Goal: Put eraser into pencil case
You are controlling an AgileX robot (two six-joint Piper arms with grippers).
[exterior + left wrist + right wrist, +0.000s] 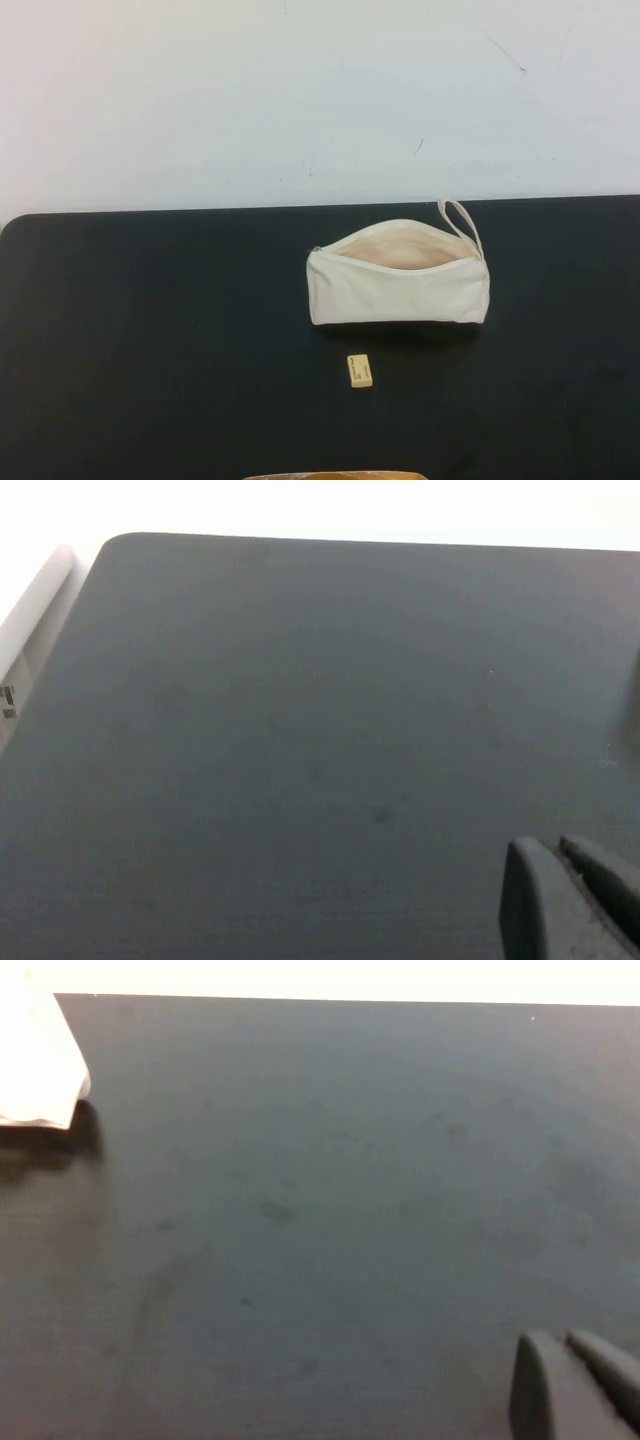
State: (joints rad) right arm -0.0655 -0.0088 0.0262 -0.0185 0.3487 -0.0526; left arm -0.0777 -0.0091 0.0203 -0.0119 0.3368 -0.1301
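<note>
Small dark print on eraser [360,370], too small to read

Left gripper [575,900] low over table; right gripper [580,1385] likewise.

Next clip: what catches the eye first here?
The cream pencil case lies unzipped mid-table, mouth gaping, with the tiny yellow eraser just in front of it, apart. Neither arm shows in the high view; left gripper and right gripper hover over bare black table.

Left end effector [575,905] dark grey, two rounded matte fingertips side by side, right end effector [580,1385] the same, both above the black counter [150,330]
</note>
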